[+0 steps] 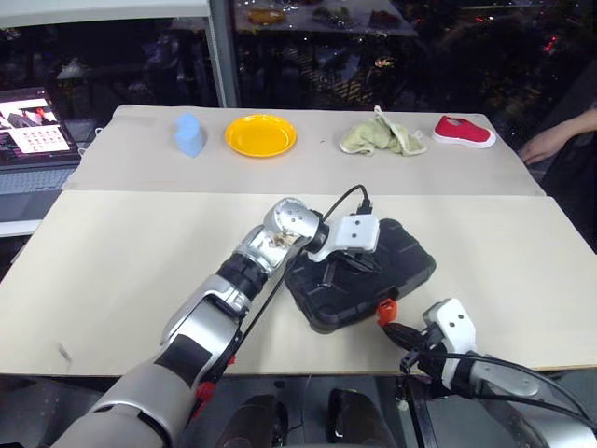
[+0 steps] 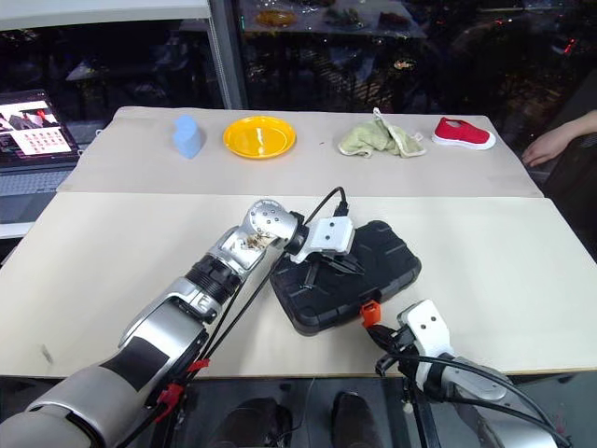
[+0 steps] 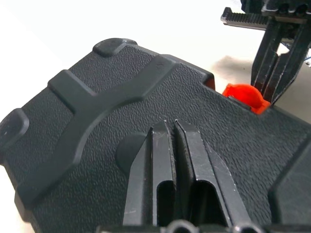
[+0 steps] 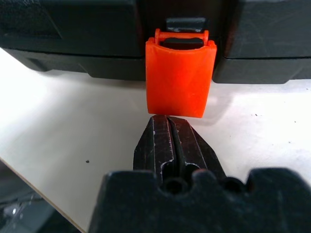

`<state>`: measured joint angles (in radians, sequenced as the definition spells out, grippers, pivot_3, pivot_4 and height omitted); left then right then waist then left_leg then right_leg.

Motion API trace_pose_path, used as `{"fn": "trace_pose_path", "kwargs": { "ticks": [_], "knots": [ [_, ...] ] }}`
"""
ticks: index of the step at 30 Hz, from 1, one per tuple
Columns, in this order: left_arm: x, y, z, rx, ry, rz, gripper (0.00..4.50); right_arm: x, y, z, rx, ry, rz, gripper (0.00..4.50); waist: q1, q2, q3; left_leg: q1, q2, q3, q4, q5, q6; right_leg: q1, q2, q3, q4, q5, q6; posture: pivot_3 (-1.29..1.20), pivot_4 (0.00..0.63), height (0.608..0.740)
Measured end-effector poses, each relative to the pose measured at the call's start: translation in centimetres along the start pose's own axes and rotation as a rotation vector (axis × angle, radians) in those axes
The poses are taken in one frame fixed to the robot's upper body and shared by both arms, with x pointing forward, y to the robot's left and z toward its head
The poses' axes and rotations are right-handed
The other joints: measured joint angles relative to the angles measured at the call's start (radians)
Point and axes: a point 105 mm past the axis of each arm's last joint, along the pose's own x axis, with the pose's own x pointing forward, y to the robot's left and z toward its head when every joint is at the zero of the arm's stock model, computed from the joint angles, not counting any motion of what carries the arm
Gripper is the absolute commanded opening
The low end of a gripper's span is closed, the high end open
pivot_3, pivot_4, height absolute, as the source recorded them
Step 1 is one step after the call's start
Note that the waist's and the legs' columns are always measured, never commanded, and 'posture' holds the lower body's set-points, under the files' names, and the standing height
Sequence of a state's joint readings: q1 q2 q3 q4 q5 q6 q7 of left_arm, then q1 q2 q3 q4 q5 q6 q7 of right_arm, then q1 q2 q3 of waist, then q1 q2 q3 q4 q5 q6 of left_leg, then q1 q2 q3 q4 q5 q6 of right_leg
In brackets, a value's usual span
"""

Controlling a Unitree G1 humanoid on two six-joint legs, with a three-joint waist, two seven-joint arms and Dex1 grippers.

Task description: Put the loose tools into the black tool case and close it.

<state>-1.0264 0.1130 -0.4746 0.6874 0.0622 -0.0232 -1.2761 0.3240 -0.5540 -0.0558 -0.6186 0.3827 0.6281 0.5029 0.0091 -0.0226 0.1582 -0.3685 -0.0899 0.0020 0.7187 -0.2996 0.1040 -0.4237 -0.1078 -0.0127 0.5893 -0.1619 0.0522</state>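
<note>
With the black tool case [image 1: 359, 277] already folded shut and no loose tools left in sight on the table [image 1: 140, 252], the step in hand looks like the last one: fastening the orange latch [image 4: 180, 77]. The left gripper [image 3: 170, 127] rests on top of the lid, its 2 fingers pressed together and holding nothing, apparently pinning the case down. The right gripper [image 4: 170, 119], likewise closed and empty, sits at the near edge with its tips just under the hanging lower lip of the latch. My guess is that the next move calls for a short push of that flap toward the case wall until it snaps, while the left arm keeps the lid from lifting or the case from sliding. The case lies near the front edge of the table, skewed at an angle, latch side toward the robot. Its shell is pebbled black plastic with raised ribs and rounded corner feet; the latch hangs from a thin hinge bar in a notch between the 2 halves.
</note>
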Motion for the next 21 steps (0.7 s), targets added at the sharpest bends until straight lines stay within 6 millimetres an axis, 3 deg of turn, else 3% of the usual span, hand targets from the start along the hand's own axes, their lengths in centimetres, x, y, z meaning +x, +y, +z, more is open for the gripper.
{"fn": "trace_pose_path", "kwargs": {
  "ticks": [9,13,21],
  "knots": [
    [0.3,0.2,0.6,0.018,-0.001,-0.015,0.29,0.0,0.2,0.6,0.010,-0.108,-0.049,0.00,0.005,0.001,0.000,-0.003,-0.001,0.001,-0.006,0.001,-0.001,-0.010,0.001,-0.002,0.001,0.000,-0.001,0.00,0.150,0.740],
    [0.3,0.2,0.8,0.030,-0.008,-0.013,0.29,-0.2,0.3,0.7,-0.003,-0.113,-0.051,0.00,0.006,0.001,0.000,-0.010,-0.003,0.001,-0.006,0.001,-0.002,-0.015,0.001,-0.001,0.003,0.004,-0.008,0.00,0.150,0.740],
    [0.3,0.4,0.5,0.027,-0.008,-0.005,0.29,-0.8,0.1,1.5,-0.078,-0.075,-0.014,0.00,0.007,0.001,0.000,-0.011,-0.003,0.001,-0.005,0.002,-0.003,-0.013,0.000,-0.001,0.003,0.001,-0.003,0.00,0.150,0.740]
  ]
}}
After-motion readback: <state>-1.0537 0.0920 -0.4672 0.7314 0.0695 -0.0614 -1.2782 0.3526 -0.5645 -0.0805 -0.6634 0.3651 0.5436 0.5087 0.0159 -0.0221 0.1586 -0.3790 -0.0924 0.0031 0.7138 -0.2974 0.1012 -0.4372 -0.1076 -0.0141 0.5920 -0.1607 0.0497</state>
